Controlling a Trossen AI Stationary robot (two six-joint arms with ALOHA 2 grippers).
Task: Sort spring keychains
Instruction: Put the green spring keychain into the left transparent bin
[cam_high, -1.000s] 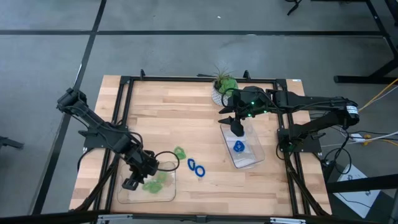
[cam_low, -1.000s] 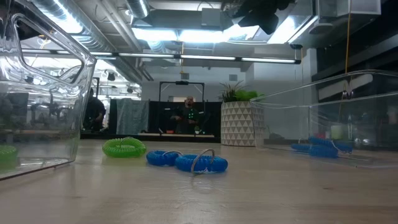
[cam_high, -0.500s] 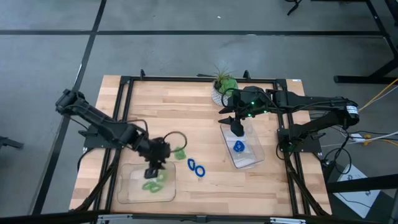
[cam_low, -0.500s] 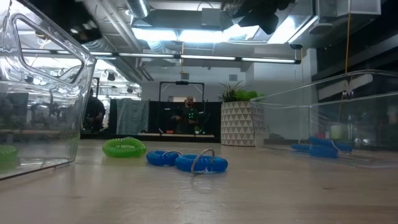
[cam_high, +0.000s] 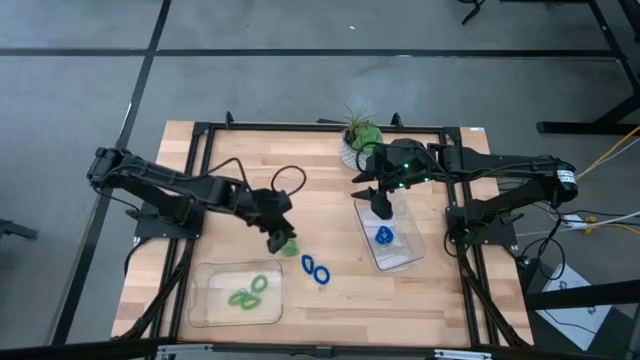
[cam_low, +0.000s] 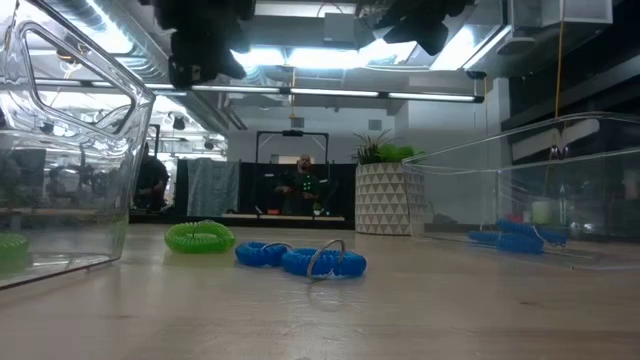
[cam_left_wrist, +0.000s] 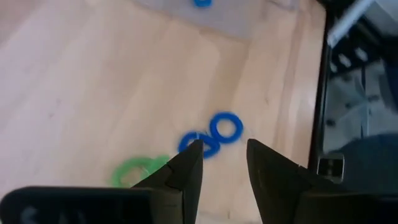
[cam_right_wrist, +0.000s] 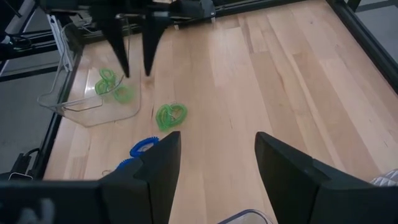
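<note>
One light green spring keychain (cam_high: 290, 245) lies flat on the wood, with two bright blue ones (cam_high: 315, 269) linked beside it. My left gripper (cam_high: 277, 235) hovers part open high above the green one; its wrist view shows the green coil (cam_left_wrist: 134, 171) and the blue pair (cam_left_wrist: 214, 134) beyond its fingertips (cam_left_wrist: 224, 163). The low view puts that gripper (cam_low: 200, 40) high over the table. More green keychains (cam_high: 248, 292) lie in the left clear tray (cam_high: 205, 310). My right gripper (cam_high: 382, 206) waits open over the right clear tray (cam_high: 405, 262), which holds a blue keychain (cam_high: 384, 237).
A potted plant (cam_high: 358, 135) in a white patterned pot stands at the far edge, beside the right arm. A black frame (cam_high: 200, 130) borders the table. Bare wood lies between the two trays and along the near edge.
My left gripper has risen out of the left tray and swung toward the table's far right, ending above the loose green keychain. The green keychains in the tray stay behind on its floor. The right arm has kept still.
</note>
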